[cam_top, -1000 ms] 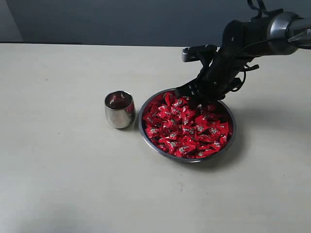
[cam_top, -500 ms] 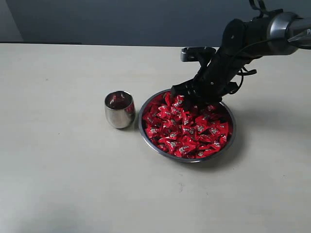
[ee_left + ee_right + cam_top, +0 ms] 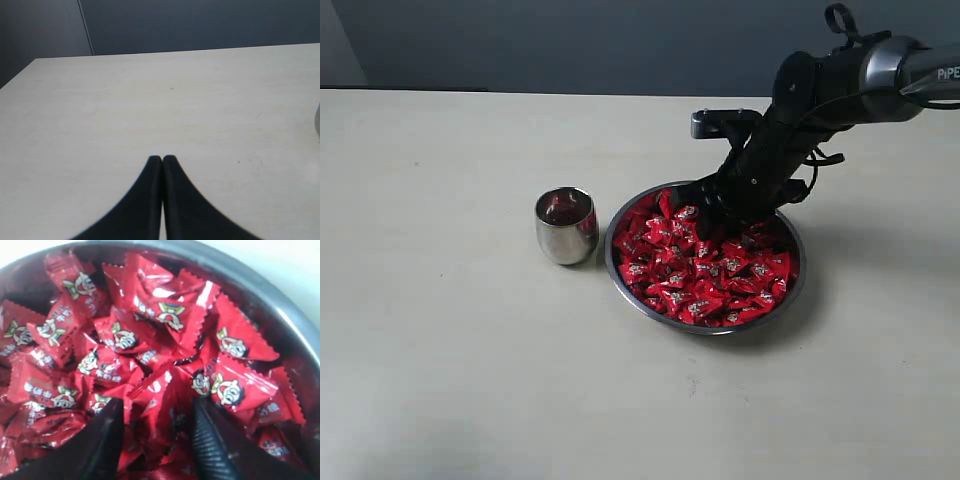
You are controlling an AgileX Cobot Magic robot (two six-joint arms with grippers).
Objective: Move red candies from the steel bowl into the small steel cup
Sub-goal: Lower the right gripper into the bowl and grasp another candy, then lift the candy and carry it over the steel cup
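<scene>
The steel bowl (image 3: 620, 285) sits mid-table, heaped with red candies (image 3: 705, 270). Just left of it stands the small steel cup (image 3: 566, 226), upright, with something dark red showing inside. My right gripper (image 3: 712, 213) reaches down into the far side of the bowl. In the right wrist view this gripper (image 3: 156, 407) is open, its fingertips pressed into the candies (image 3: 150, 340), with crumpled red wrappers lying between them. The bowl's rim (image 3: 280, 310) curves past behind. My left gripper (image 3: 162, 159) is shut on nothing above bare table, out of the exterior view.
The pale table (image 3: 440, 350) spreads wide around the bowl and cup, with a dark wall behind. A sliver of a shiny object (image 3: 317, 120) shows at the edge of the left wrist view.
My right gripper has settled a little lower into the far side of the candy pile and its jaws have spread wider. Bowl and cup have not moved.
</scene>
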